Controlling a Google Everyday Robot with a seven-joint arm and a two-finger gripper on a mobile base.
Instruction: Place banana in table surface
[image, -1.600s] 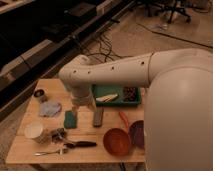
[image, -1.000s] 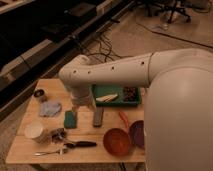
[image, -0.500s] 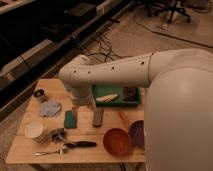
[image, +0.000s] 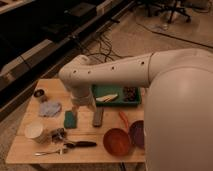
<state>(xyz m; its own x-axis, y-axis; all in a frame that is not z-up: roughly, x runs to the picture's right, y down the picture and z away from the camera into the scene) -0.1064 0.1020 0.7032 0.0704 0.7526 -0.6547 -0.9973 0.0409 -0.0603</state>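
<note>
Unmoved against 0.5 s ago, arm and table items alike. Pale banana (image: 107, 98) lying flat inside the dark green tray (image: 116, 90), in its left half, not on the bare table surface (image: 90, 131). Sharing that tray, a dark clump (image: 131, 94) at the right end, apart from the fruit. Just left of the tray, hanging from the big white arm (image: 107, 74) over the tabletop: gripper (image: 81, 106), mostly hidden behind the wrist, near the banana yet apart from it; open or closed, impossible to tell. Below it, green sponge (image: 70, 119) and, beside that to the right, grey oblong block (image: 98, 116), both flat on the wood. Right of the block, thin orange-red stick (image: 123, 119). Toward the front edge, red bowl (image: 117, 141) right against a dark purple plate (image: 137, 134). Farther left, blue cloth (image: 50, 108), small dark can (image: 40, 94) near the back corner, white cup (image: 34, 130), black-handled utensil (image: 80, 144) and 1 fork (image: 50, 151) nearest the front
</note>
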